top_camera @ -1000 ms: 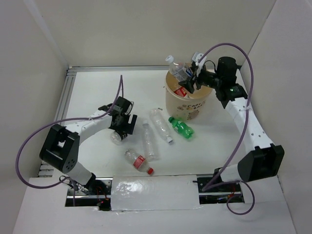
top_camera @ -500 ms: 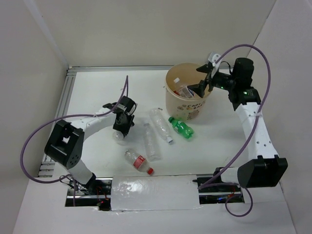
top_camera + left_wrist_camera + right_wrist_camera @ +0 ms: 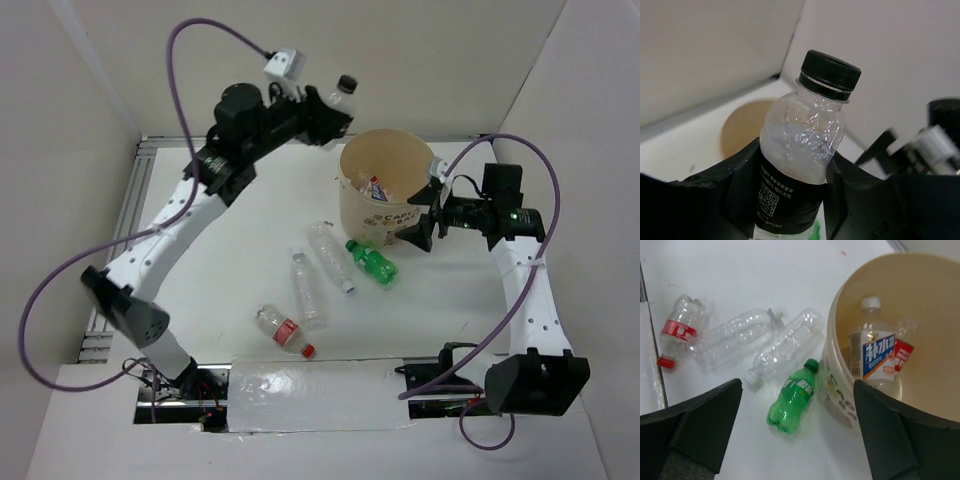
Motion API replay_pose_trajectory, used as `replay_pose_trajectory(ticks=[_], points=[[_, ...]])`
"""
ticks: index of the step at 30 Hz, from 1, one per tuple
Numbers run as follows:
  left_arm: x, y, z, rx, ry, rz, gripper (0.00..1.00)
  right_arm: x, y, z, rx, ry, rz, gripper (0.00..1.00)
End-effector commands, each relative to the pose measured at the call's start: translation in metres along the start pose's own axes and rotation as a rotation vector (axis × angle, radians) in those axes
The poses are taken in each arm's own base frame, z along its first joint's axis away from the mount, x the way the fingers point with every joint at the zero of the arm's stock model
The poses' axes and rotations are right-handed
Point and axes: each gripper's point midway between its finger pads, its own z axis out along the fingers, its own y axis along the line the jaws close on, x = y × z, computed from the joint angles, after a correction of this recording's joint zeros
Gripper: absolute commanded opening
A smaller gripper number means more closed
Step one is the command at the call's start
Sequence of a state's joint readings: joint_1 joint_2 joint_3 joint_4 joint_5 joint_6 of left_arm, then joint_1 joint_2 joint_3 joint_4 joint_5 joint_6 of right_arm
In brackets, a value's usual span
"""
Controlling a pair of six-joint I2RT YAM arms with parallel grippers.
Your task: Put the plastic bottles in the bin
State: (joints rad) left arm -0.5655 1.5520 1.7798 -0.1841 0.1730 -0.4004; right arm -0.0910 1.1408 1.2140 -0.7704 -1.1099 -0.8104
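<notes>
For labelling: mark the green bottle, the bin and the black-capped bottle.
green bottle [image 3: 790, 407], right wrist view, on its body.
bin [image 3: 375, 222], top external view, on its outer wall.
black-capped bottle [image 3: 801, 142], left wrist view, on its clear shoulder.

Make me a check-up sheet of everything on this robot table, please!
Surface: white table, four bottles lying loose on it.
Job's things: red-label bottle, clear bottles and green bottle on the table; blue-white bottle inside the bin; black-capped bottle held in the air near the bin.
Clutter: nothing seen.
Grippers: left gripper jaws shut on the black-capped bottle; right gripper jaws open, empty, beside the bin.
Cables: purple cables loop over each arm, away from the bottles.
Surroundings: plain white walls around the table.
</notes>
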Motion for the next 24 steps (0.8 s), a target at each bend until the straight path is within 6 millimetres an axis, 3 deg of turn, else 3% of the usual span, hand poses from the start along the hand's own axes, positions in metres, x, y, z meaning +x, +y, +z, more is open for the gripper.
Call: replay_pose_trajectory(ticks=[1,2,3,4,5,6,7,10,12,14,16,20,21,22,23,24], points=[[0.009,-0.036,0.071,0.202,-0.04,-0.065,0.21,0.029,0.02,-0.002,-0.008,0.097,0.042,0.95],[-0.01,-0.056,0.078,0.248,-0.088,-0.061,0.24,0.034,0.018,-0.003,0.015,0.113,0.029,0.86],[-0.005,-0.06,0.09,0.259,-0.083,-0.062,0.26,0.038,0.013,-0.005,0.067,0.14,0.025,0.62],[0.019,-0.054,0.115,0.241,-0.049,-0.073,0.27,0.051,0.012,-0.005,0.094,0.168,0.052,0.54],[0.016,-0.059,0.121,0.244,-0.051,-0.073,0.27,0.056,0.012,-0.003,0.113,0.186,0.059,0.54],[0.027,-0.064,0.129,0.238,-0.033,-0.079,0.35,0.06,0.004,-0.006,0.179,0.215,0.037,0.54],[0.036,-0.06,0.136,0.205,-0.025,-0.073,0.44,0.075,0.004,-0.004,0.206,0.246,0.099,0.67],[0.075,-0.049,0.15,0.18,0.04,-0.075,0.78,0.09,0.003,-0.004,0.242,0.307,0.091,0.88],[0.1,-0.042,0.153,0.146,0.084,-0.082,0.91,0.1,0.006,-0.003,0.244,0.321,0.101,0.91],[0.104,-0.039,0.152,0.131,0.098,-0.074,1.0,0.114,0.01,0.001,0.256,0.337,0.094,0.96],[0.096,-0.046,0.148,0.132,0.091,-0.072,1.0,0.119,0.012,0.005,0.242,0.341,0.048,0.98],[0.053,-0.053,0.123,0.1,0.011,-0.015,1.0,0.146,0.027,0.022,0.208,0.381,0.03,1.0],[0.063,-0.045,0.115,0.063,0.037,-0.001,1.0,0.149,0.033,0.031,0.186,0.391,0.021,1.0],[0.061,-0.04,0.106,0.033,0.035,-0.001,1.0,0.154,0.026,0.035,0.22,0.409,0.008,0.99],[0.03,-0.04,0.076,-0.011,-0.029,0.009,1.0,0.157,0.027,0.04,0.24,0.414,0.034,0.97],[0.034,-0.04,0.061,-0.031,-0.024,0.009,1.0,0.165,0.03,0.044,0.247,0.43,0.043,0.97]])
